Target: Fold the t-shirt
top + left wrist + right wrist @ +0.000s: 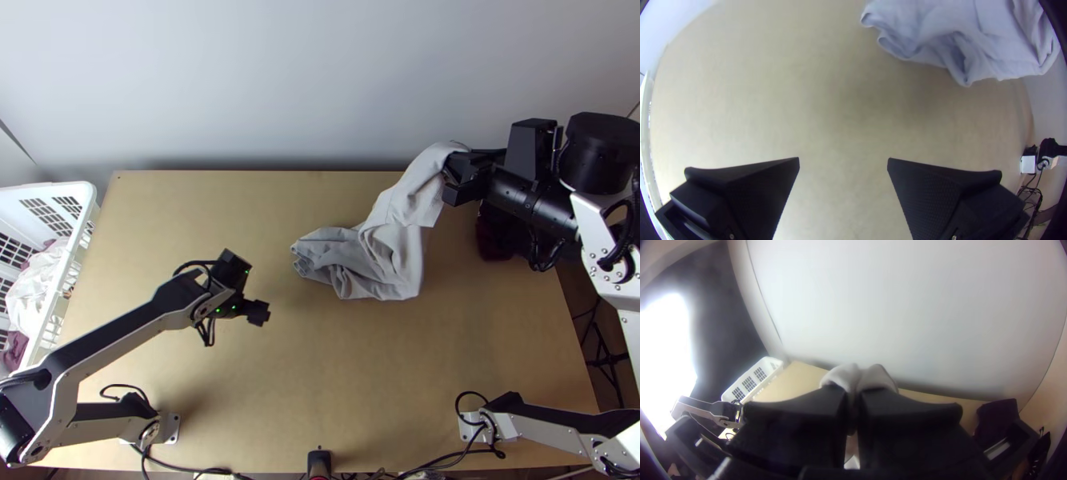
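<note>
Right black gripper (459, 176): fingers clenched on one end of the light grey fabric t-shirt (394, 250), raised near the far edge of the light wooden worktop (360, 376), right of centre. The rest of the garment lies bunched. Left black gripper (258, 312): fingers released, wide apart, left of centre, clear of the garment. White slotted plastic basket (50, 190): beside the left edge.

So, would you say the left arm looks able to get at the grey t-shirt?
Probably yes: the left arm has its jaws apart, and bare table lies between them and the bunched end of the t-shirt.
</note>
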